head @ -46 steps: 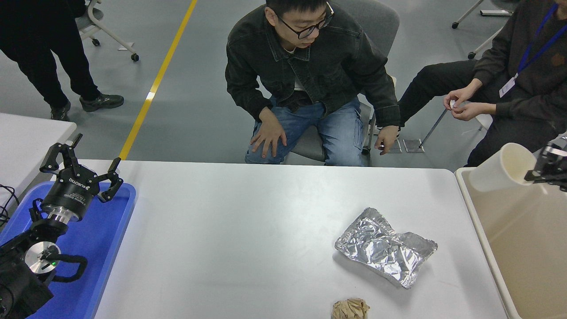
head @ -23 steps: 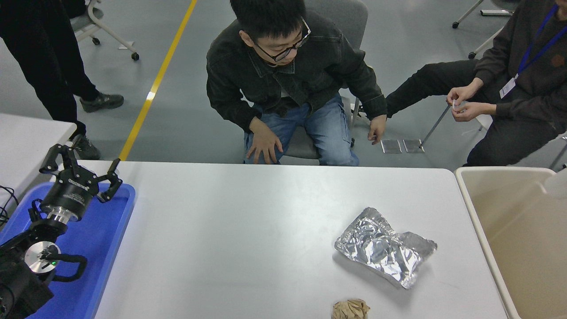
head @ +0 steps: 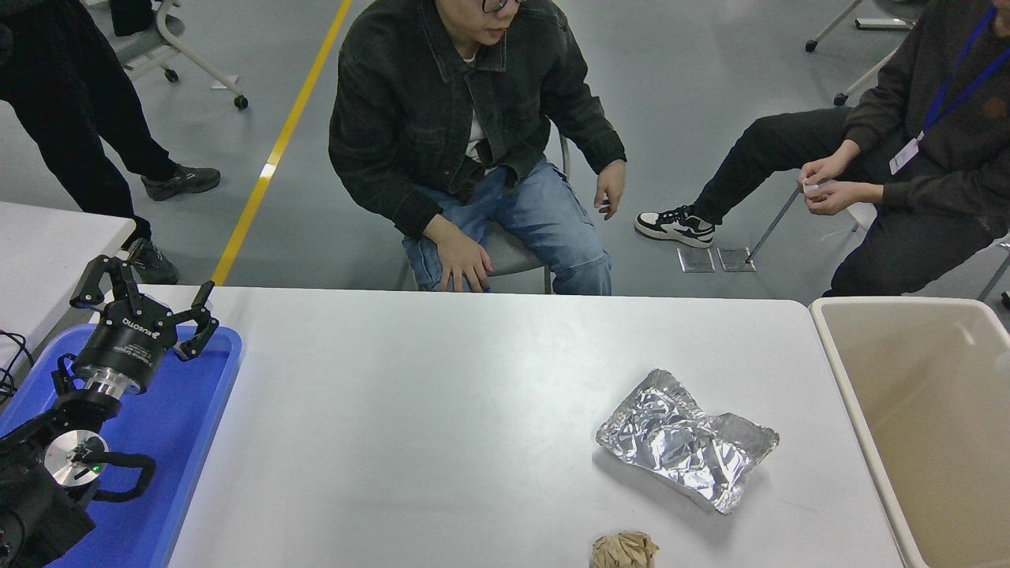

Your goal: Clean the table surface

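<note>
Single high head view, looking forward-down over table surface point(head: 473, 410).

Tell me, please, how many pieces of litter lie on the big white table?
2: crumpled foil right of centre; a brown paper wad at the near edge, partly cut off. None seems hidden.

This looks like a robotics lab or test hall, though little of the room shows: a grey floor point(head: 355, 205) with a yellow line point(head: 278, 150) beyond the desk point(head: 442, 410), wheeled office chairs point(head: 170, 47), and a lanyard badge point(head: 903, 154) on a seated person point(head: 931, 150).
</note>
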Available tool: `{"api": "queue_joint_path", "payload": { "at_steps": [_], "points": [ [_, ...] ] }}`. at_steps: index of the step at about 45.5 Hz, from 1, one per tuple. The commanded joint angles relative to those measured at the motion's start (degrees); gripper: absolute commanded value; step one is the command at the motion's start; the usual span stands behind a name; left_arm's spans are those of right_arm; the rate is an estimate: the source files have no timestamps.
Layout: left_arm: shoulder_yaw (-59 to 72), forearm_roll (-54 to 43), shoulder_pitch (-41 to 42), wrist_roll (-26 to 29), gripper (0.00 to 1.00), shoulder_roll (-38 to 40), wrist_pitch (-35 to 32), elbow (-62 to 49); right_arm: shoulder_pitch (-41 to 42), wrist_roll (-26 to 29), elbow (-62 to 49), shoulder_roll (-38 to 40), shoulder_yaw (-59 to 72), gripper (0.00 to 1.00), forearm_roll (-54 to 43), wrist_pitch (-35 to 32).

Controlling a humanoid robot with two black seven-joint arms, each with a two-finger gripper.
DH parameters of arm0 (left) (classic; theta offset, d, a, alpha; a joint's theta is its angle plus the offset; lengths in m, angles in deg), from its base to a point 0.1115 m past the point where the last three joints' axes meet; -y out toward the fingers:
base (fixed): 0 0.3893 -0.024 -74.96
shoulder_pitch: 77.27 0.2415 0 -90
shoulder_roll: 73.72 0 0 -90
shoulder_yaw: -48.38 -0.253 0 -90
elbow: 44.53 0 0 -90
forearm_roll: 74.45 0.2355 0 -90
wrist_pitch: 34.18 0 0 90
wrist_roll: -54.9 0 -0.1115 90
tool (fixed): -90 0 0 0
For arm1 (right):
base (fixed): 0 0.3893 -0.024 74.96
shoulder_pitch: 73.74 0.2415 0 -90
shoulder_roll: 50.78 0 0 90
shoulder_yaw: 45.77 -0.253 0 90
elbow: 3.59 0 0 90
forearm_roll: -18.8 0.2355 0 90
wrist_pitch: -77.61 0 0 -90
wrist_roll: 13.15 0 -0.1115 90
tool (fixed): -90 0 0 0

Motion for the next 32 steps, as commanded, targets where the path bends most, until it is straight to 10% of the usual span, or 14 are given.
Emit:
{"api": "queue_joint_path", "payload": {
  "at_steps": [1, 32],
  "points": [
    [0.0, 0.0, 0.0, 0.0, 1.00, 0.0, 0.0, 0.0, -1.5, -3.3, -12.4, -9.3, 3.5, 0.00, -0.2, 0.2],
    [0.0, 0.0, 0.0, 0.0, 1.00, 0.0, 0.0, 0.0, -8.9, -7.5, -24.2, -24.5, 12.9, 0.00, 0.6, 13.0]
  ]
}}
